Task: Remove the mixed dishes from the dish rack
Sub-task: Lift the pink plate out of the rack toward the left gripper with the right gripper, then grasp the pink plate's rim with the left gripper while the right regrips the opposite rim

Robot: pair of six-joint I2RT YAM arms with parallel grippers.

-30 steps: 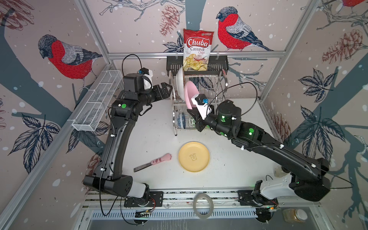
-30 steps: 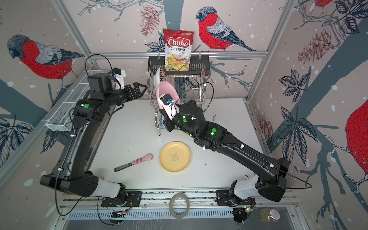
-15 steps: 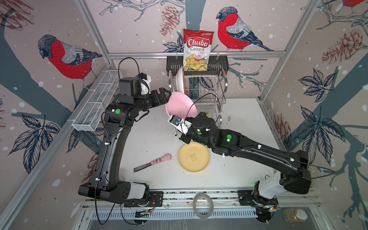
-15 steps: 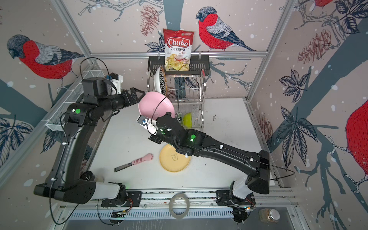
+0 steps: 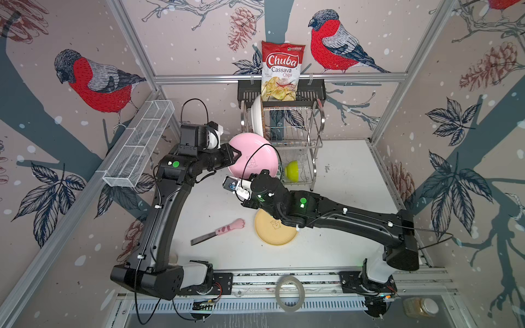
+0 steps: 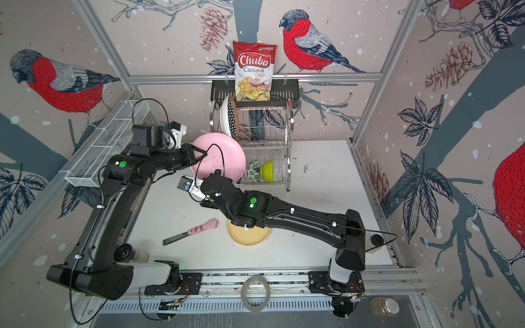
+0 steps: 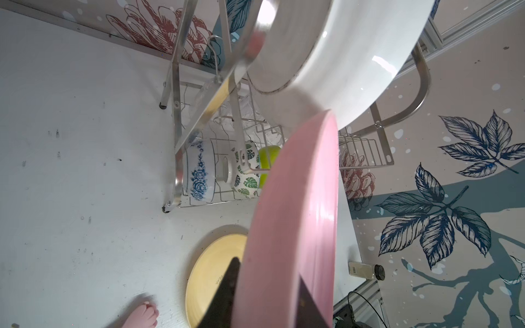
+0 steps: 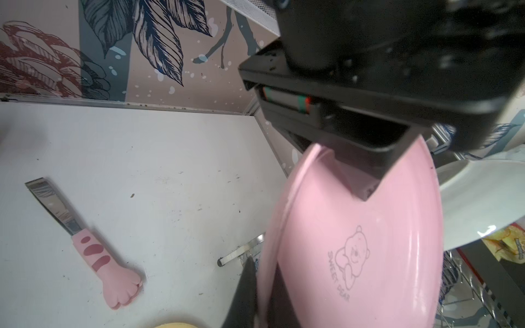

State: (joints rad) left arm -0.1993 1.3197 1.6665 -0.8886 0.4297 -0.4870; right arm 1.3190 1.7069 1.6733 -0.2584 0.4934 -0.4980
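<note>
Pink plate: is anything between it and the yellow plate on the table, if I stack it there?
Partly: between the pink plate and the yellow plate, the right arm crosses over that plate's rack-side edge. The paw-handled knife lies apart beside it.

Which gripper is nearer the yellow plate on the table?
Right. The right gripper holds the pink plate's lower rim, raised a little behind the yellow plate; the left gripper holds its upper-left rim, farther back.

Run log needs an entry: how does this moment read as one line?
phase: two-gripper hold | round pink bear-print plate: midair beside steel wire dish rack | left gripper: shut on rim | right gripper: shut on rim
</note>
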